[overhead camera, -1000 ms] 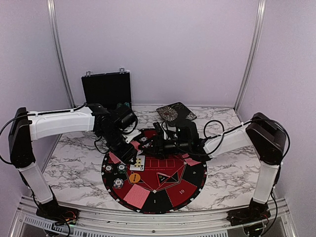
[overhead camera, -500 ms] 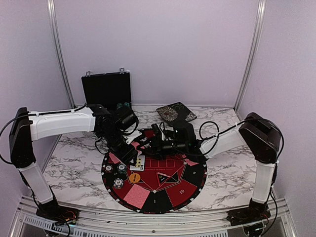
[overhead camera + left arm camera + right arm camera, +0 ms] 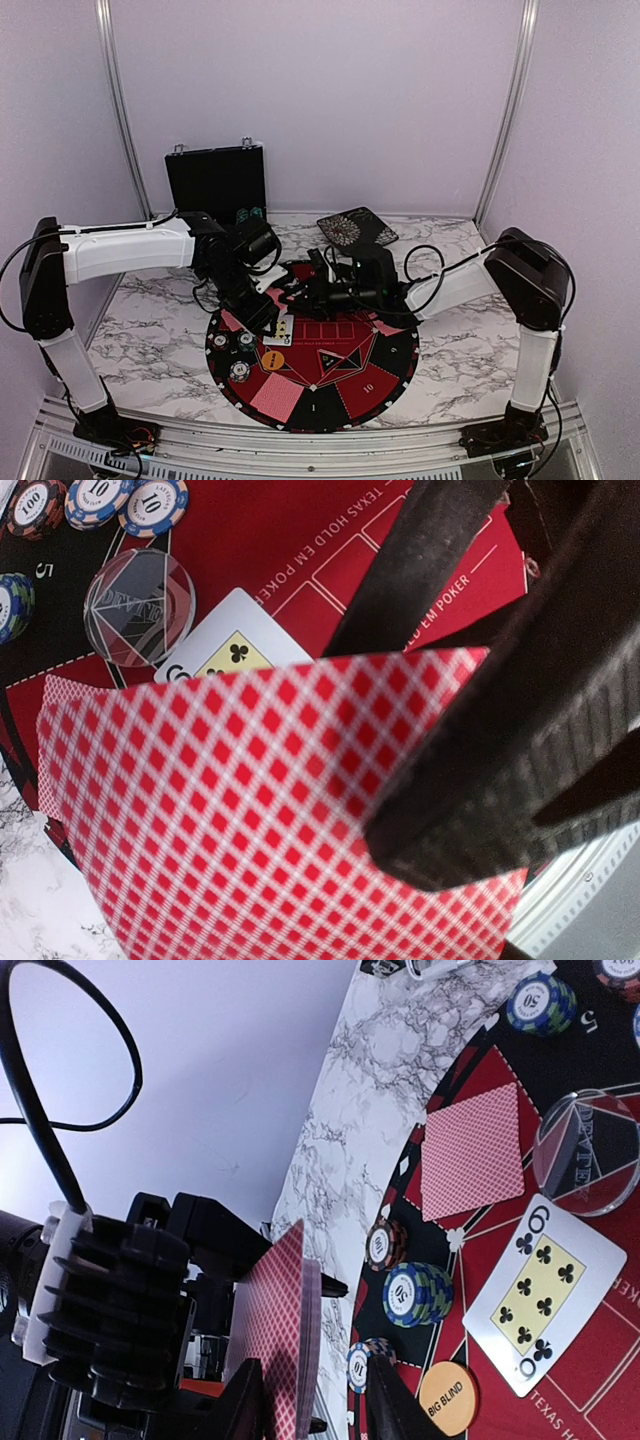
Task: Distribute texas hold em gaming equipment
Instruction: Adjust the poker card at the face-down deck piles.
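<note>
My left gripper (image 3: pixel 345 840) is shut on a deck of red-backed cards (image 3: pixel 220 820), held on edge over the mat's far left (image 3: pixel 268 312). In the right wrist view the deck (image 3: pixel 290 1330) stands between the fingers of my right gripper (image 3: pixel 315 1405). The jaws are open: one finger is close to the top card's back, the other stands clear of the deck. On the mat lie a face-up six of clubs (image 3: pixel 538 1295), a face-down card (image 3: pixel 472 1150), a clear disc (image 3: pixel 588 1150), an orange BIG BLIND disc (image 3: pixel 447 1397) and chip stacks (image 3: pixel 415 1293).
The round red-and-black mat (image 3: pixel 340 380) lies at the near middle of the marble table. More face-down cards (image 3: pixel 275 397) lie on its rim. A black case (image 3: pixel 215 180) stands open at the back left. A dark patterned box (image 3: pixel 357 228) lies behind my right arm.
My right gripper has stayed at the deck in my left gripper, and its jaws have narrowed around the deck's edge. The left arm has stayed put.
</note>
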`<control>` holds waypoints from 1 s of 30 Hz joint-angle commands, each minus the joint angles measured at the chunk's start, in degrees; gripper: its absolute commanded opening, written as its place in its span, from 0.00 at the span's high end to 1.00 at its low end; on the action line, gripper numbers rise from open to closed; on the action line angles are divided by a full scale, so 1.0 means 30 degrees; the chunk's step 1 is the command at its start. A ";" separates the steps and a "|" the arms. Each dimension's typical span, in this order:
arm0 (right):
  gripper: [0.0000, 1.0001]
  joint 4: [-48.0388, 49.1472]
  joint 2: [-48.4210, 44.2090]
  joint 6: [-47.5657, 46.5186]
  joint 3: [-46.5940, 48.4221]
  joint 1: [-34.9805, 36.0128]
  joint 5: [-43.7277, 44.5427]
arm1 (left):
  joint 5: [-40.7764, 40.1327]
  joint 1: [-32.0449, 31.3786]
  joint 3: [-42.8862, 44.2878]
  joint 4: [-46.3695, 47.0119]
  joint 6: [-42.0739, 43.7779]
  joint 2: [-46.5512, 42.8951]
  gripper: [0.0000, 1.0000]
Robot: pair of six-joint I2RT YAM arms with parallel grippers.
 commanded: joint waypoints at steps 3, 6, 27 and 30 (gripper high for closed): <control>0.67 -0.0463 -0.0948 -0.0382 0.0174 -0.0220 0.0321 | -0.0130 -0.0068 0.0635 -0.0195 0.0177 0.0074 0.66; 0.65 -0.0561 -0.1218 -0.0395 0.0147 -0.0219 0.0361 | -0.0158 -0.0027 0.0612 -0.0176 0.0155 0.0114 0.66; 0.72 -0.0591 -0.1487 -0.0187 -0.0238 -0.0453 0.0315 | -0.0258 0.0128 0.0583 -0.0205 0.0093 0.0106 0.66; 0.72 -0.0582 -0.1334 -0.0167 -0.0157 -0.0465 0.0240 | -0.0260 0.0137 0.0637 -0.0205 0.0114 0.0109 0.66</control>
